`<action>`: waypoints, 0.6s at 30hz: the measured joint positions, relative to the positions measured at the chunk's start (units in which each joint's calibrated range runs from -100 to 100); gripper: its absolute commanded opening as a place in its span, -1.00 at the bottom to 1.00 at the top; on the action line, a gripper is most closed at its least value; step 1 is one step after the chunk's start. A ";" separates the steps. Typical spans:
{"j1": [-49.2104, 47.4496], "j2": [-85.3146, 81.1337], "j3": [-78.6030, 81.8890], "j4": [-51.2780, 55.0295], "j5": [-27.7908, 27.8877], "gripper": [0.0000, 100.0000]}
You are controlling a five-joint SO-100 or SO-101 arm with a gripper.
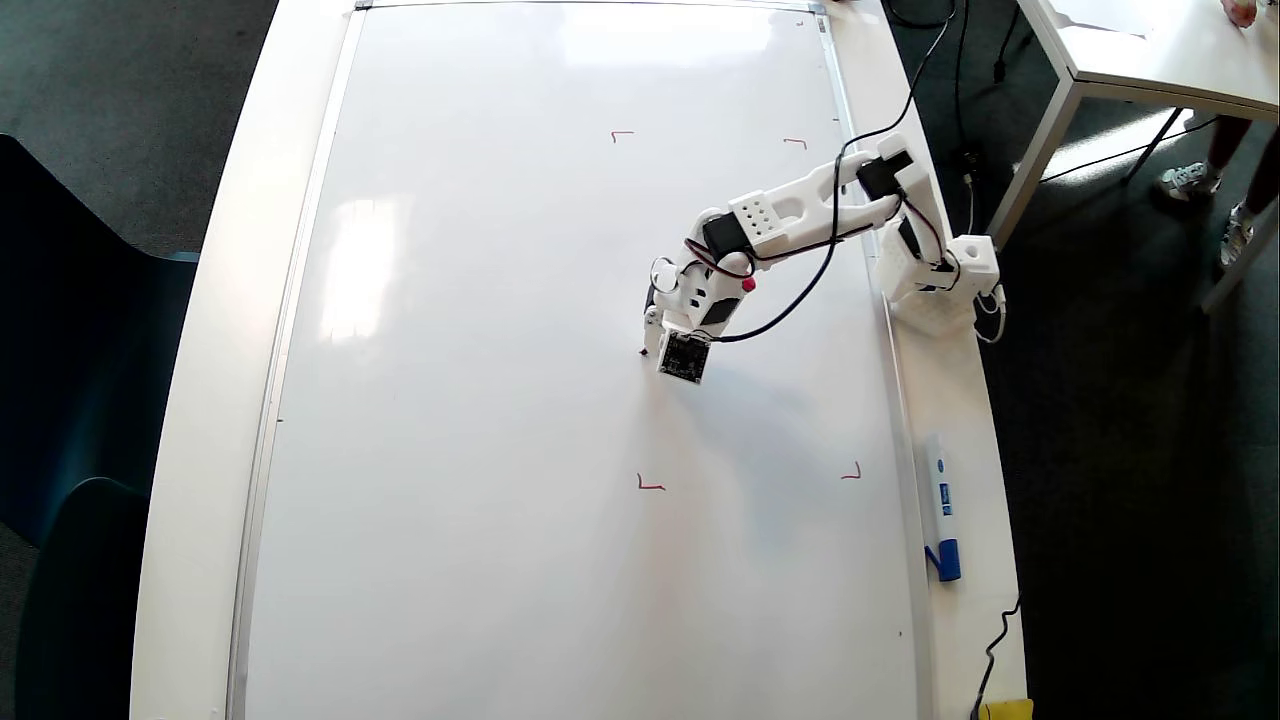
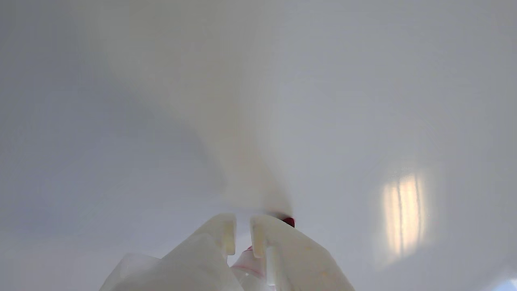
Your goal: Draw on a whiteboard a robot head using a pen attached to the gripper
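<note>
On the big glossy whiteboard (image 1: 500, 400), which covers most of the white surface (image 1: 200, 400), the white arm reaches in from its base at the right edge in the overhead view. Its end effector (image 1: 652, 335) sits a little right of the board's middle, inside the area framed by four small red corner marks (image 1: 622, 134). No robot head is drawn between those marks.

From the wrist view, the end effector (image 2: 242, 238) comes up from the bottom edge with its two pale fingers (image 2: 226, 234) drawn close together, only a thin slot between them. The pen (image 2: 288, 221) shows as a small red tip just past the right finger, right at the board, with a blurred reflection rising above it. A pinkish-red bit also shows down in the slot, but I cannot tell whether the fingers actually pinch the pen.

Along the right margin of the surface in the overhead view lies a white marker with a blue cap (image 1: 940, 520), well apart from the arm. A black cable (image 1: 800, 300) loops from the wrist back toward the base.
</note>
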 measured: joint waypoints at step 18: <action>-2.26 -17.79 27.04 -5.24 0.00 -0.99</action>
